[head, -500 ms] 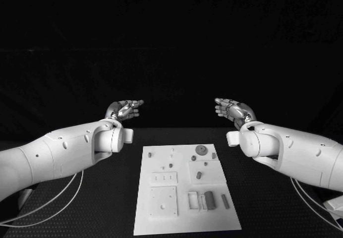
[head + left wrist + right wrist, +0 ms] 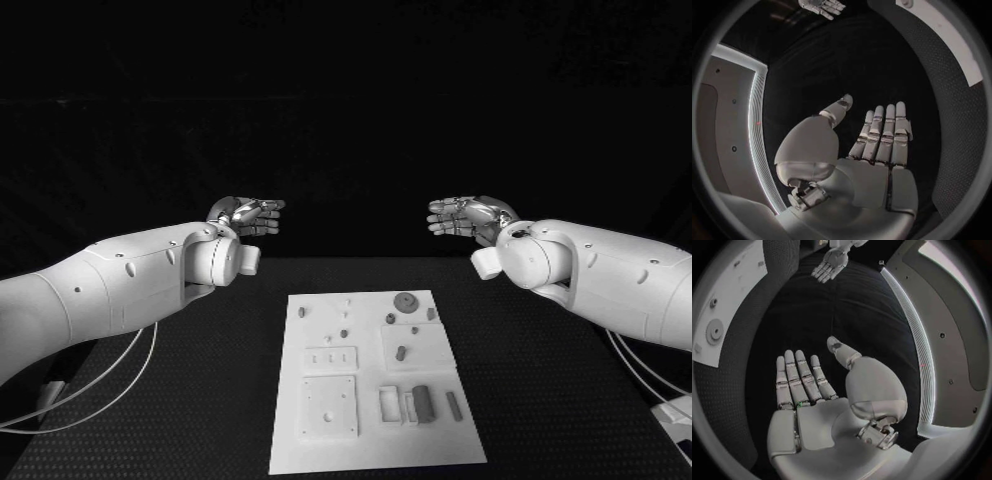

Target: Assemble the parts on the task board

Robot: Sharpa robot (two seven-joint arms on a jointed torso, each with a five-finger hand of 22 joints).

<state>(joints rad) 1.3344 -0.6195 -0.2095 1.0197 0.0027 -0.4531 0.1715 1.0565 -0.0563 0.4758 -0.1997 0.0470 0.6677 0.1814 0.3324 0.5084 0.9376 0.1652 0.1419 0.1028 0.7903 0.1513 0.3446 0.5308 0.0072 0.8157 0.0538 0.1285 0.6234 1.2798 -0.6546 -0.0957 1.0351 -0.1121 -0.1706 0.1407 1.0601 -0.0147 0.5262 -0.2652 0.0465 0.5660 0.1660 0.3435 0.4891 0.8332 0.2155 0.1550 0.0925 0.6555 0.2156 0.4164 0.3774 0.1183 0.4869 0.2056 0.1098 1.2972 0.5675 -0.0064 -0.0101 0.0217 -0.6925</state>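
The white task board (image 2: 320, 318) lies in the middle of the black table, with several small grey parts on it: a round disc (image 2: 407, 301), pegs, and blocks (image 2: 423, 398) near its front. Both hands hang above the table's far edge, beyond the board. My left hand (image 2: 248, 215) is at the far left, my right hand (image 2: 464, 217) at the far right, fingertips pointing toward each other. In the left wrist view my left hand (image 2: 870, 145) has straight, spread fingers and holds nothing. My right hand (image 2: 817, 385) looks the same, and the board (image 2: 729, 305) shows at the circle's rim.
The black table (image 2: 534, 400) runs around the board on all sides. Thin white cables (image 2: 87, 400) hang by the left arm, and more cables (image 2: 649, 400) by the right arm.
Both hands have turned inward a little and now point toward each other more squarely; the hands have stayed at about the same height. The board and parts have not moved.
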